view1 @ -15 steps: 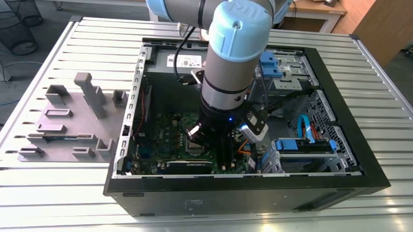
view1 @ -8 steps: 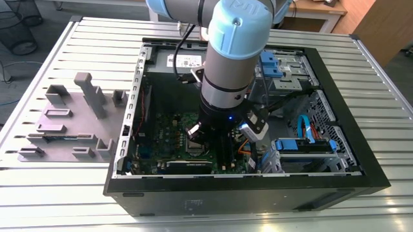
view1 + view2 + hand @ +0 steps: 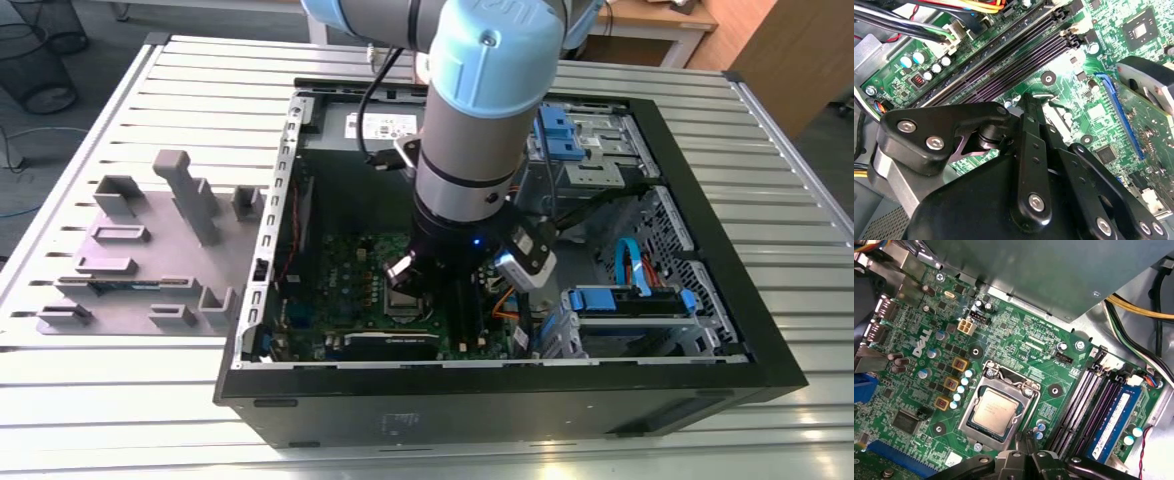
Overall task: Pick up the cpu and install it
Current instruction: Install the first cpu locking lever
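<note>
The cpu [image 3: 995, 412], a small square chip with a pale metal top, lies flat in its socket on the green motherboard [image 3: 1019, 340], with a dark metal frame [image 3: 1030, 390] around it. In the first wrist view my gripper [image 3: 1026, 442] hangs just beside the socket's edge, its fingers together with nothing between them. The second wrist view shows the gripper [image 3: 1033, 100] tips pressed close over the board. In the exterior view the gripper [image 3: 424, 285] reaches down inside the open PC case [image 3: 507, 385], near the socket.
Memory slots [image 3: 1089, 400] and a blue memory stick [image 3: 1111, 420] run beside the socket. Cable bundles [image 3: 1134, 310] cross near the case wall. Blue drive bays [image 3: 627, 300] fill the case at the exterior view's right. Grey stepped holder blocks [image 3: 147, 250] stand on the slatted table.
</note>
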Tool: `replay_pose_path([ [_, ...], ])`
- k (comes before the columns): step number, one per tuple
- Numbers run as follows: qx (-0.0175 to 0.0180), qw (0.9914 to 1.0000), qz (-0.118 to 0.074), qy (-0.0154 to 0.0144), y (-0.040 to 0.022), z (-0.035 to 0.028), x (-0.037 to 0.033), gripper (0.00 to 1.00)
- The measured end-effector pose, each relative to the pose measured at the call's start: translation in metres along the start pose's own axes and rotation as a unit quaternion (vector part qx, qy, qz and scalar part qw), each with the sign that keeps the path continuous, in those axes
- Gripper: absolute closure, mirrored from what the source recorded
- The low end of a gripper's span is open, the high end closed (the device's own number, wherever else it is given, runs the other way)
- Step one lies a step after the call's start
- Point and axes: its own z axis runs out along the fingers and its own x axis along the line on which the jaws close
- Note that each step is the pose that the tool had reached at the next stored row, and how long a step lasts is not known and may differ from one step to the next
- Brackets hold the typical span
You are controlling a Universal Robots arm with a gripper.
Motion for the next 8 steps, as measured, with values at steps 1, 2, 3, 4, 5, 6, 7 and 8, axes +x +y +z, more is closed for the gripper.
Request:
replay_pose_path([
  [1,0.0004,1.00000,0.000,-0.0008,-0.0004,0.0002,0.0002,0.89],
  [2,0.0006,1.00000,0.000,-0.0014,-0.0009,0.0004,0.0005,0.89],
  [3,0.0008,1.00000,0.001,-0.0018,-0.0014,0.0005,0.0009,0.89],
  [4,0.0010,1.00000,0.001,-0.0022,-0.0018,0.0006,0.0012,0.89],
  [5,0.0011,1.00000,0.001,-0.0024,-0.0022,0.0007,0.0014,0.89],
  [6,0.0010,1.00000,0.001,-0.0025,-0.0021,0.0007,0.0020,0.89],
  [7,0.0009,1.00000,0.001,-0.0027,-0.0019,0.0007,0.0027,0.89],
  [8,0.0009,1.00000,0.001,-0.0028,-0.0017,0.0007,0.0035,0.89],
])
